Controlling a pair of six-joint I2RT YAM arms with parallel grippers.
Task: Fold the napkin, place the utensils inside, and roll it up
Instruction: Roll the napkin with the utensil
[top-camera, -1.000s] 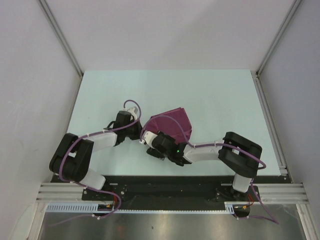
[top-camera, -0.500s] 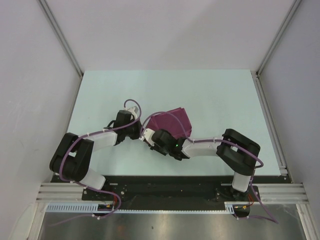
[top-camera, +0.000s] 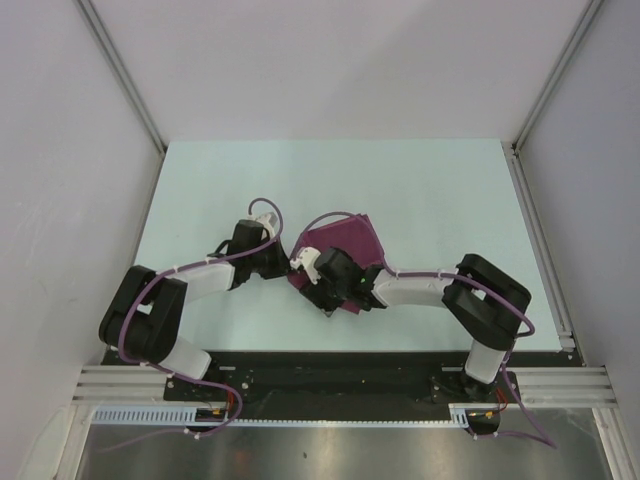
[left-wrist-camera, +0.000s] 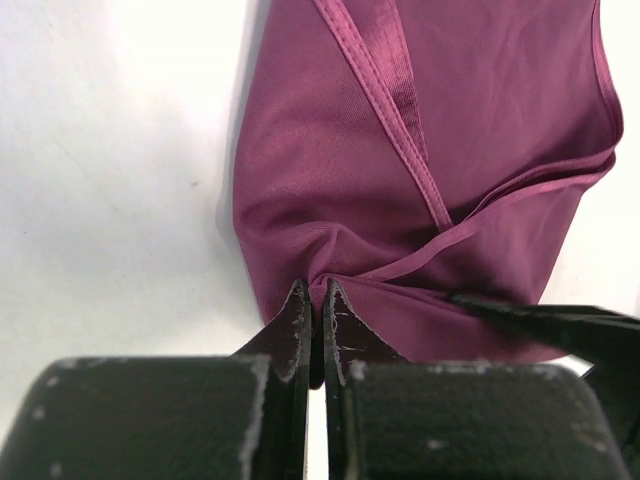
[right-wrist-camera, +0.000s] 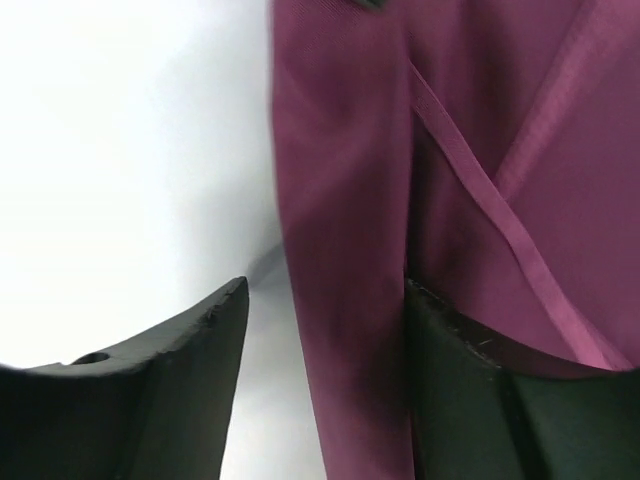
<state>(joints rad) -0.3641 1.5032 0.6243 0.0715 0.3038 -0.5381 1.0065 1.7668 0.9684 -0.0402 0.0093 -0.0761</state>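
Napkin (top-camera: 350, 240) lies folded into a rough pentagon on the pale matte table (top-camera: 430, 190), towards its near edge, between my two arms. The cloth is thin, faintly glossy magenta, finely ribbed, with a flat stitched hem crossing it diagonally. Left gripper (left-wrist-camera: 313, 298): black tapered jaws pressed together, pinching a puckered corner of the fold. Right gripper (right-wrist-camera: 325, 290): jaws well apart, straddling the cloth's folded edge, one finger over bare table, clamping nothing.
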